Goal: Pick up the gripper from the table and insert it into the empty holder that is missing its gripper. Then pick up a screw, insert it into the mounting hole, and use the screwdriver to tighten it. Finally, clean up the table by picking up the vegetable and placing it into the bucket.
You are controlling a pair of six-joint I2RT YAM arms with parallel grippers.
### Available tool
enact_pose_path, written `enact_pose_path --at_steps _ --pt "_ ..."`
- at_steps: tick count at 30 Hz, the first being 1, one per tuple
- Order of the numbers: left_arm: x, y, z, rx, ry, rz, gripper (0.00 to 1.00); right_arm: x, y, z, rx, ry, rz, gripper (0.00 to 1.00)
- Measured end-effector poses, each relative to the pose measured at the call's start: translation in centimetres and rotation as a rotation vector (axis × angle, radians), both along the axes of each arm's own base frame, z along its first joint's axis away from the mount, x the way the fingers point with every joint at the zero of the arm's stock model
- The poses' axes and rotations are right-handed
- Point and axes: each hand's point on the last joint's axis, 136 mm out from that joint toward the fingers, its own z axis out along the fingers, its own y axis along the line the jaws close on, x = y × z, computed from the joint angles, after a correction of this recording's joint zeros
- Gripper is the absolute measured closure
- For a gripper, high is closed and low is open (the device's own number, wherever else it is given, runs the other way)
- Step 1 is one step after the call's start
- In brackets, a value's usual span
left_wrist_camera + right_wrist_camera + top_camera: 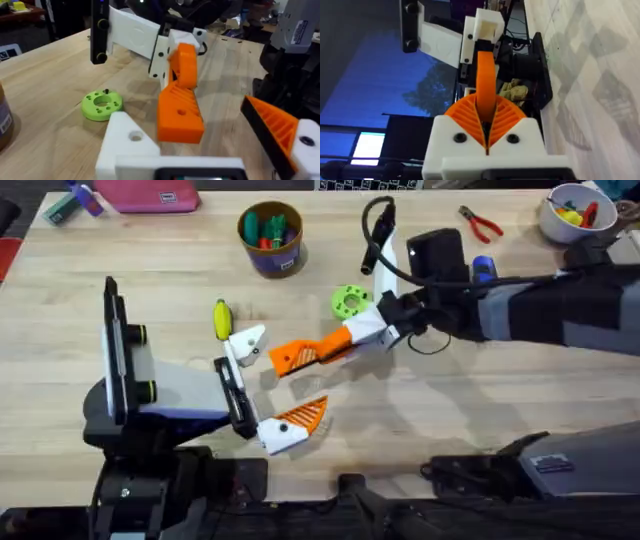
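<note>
The right gripper (352,337) is closed on the gripper (300,354), the loose orange finger, which is held out toward the left arm; in the right wrist view the finger (486,82) is pinched between the ribbed orange pads (507,115). Its tip is brought up to the holder (247,343), the bare white block on the left gripper (262,385), whose jaws are spread wide. The vegetable (222,319) is seen lying on the table (520,400) just beyond the holder. The bucket (271,238) is set farther back, and a green disc (349,302) is placed near the right gripper.
</note>
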Motion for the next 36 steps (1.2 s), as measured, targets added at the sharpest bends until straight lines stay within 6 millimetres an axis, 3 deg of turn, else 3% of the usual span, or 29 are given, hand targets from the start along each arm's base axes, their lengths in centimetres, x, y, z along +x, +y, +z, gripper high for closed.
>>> enact_pose_path --at_steps 7,18,36 --pt "0.0 0.0 0.0 0.000 0.000 0.000 0.014 0.5 1.0 1.1 0.008 -0.019 0.023 0.991" --pt "0.0 0.0 0.0 0.000 0.001 0.000 0.015 1.3 1.7 0.0 -0.044 0.033 0.004 0.991" --pt "0.0 0.0 0.0 0.000 0.000 0.003 0.015 2.1 2.8 0.5 -0.075 0.037 -0.018 0.992"
